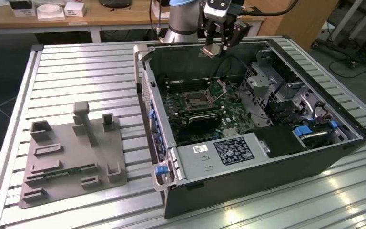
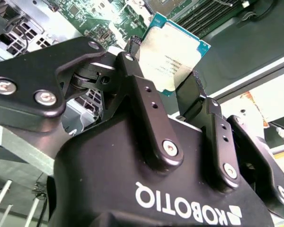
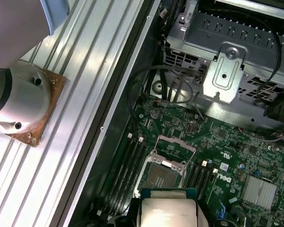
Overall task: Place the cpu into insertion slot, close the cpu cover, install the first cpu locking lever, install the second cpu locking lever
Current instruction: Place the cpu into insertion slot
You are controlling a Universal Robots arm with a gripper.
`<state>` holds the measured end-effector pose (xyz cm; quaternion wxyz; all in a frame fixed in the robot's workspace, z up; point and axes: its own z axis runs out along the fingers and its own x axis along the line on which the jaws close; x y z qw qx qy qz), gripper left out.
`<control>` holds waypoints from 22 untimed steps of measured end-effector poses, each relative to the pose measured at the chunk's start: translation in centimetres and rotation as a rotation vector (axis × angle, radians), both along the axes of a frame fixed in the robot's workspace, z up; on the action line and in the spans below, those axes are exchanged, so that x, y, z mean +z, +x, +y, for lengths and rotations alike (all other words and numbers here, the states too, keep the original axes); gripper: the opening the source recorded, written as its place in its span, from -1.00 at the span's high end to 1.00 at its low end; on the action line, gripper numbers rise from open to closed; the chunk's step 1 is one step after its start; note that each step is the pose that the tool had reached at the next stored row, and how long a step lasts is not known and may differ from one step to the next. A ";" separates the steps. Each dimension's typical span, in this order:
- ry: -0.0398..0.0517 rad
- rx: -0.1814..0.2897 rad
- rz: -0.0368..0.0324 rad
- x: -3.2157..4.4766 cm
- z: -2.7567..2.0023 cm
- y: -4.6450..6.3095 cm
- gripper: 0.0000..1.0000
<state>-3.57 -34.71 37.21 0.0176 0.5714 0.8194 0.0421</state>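
Observation:
My gripper [image 1: 216,42] hangs above the far wall of the open computer case [image 1: 170,157], shut on the cpu [image 1: 211,50]. In the second wrist view the black fingers [image 2: 137,80] pinch the silvery chip [image 2: 173,52] by two opposite edges, its green-rimmed corner sticking out past the tips. The insertion slot [image 1: 196,101] lies on the green board well below and nearer the camera than the chip. The cpu cover [image 1: 222,88] stands tilted up beside the slot. In the first wrist view the cpu [image 3: 168,212] hovers well above and to one side of the dark socket [image 3: 161,176], with the raised cover frame [image 3: 177,143] beyond it.
A grey fixture plate [image 1: 75,157] with upright blocks lies at the exterior view's left. Inside the case are a metal drive cage [image 1: 272,81], loose black cables [image 3: 146,90], long memory slots [image 3: 125,165] and a silver-grey labelled box [image 1: 234,150]. The arm's base [image 3: 19,104] is bolted to the slatted table.

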 end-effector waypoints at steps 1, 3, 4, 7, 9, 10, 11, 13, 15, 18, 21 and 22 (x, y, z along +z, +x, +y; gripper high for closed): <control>0.0000 -0.010 0.0000 -0.01 0.00 0.0 -0.08; 0.0000 -0.033 0.0001 -0.01 0.00 0.0 -0.08; 0.0000 -0.046 0.0001 -0.01 0.00 0.0 -0.08; 0.0000 -0.104 0.0001 -0.04 0.00 0.0 -0.08; 0.0000 -0.143 0.0001 -0.07 0.00 0.0 -0.08; 0.0000 -0.156 0.0001 -0.07 0.00 0.0 -0.08; -0.0001 -0.169 0.0001 -0.08 0.00 0.0 -0.08; 0.0000 -0.195 0.0001 -0.09 0.00 0.0 -0.08; -0.0001 -0.219 0.0001 -0.10 0.00 0.0 -0.08; -0.0001 -0.249 0.0001 -0.11 0.00 0.0 -0.08; 0.0000 -0.266 0.0001 -0.12 0.00 0.0 -0.08; 0.0000 -0.267 0.0001 -0.12 0.00 0.0 -0.08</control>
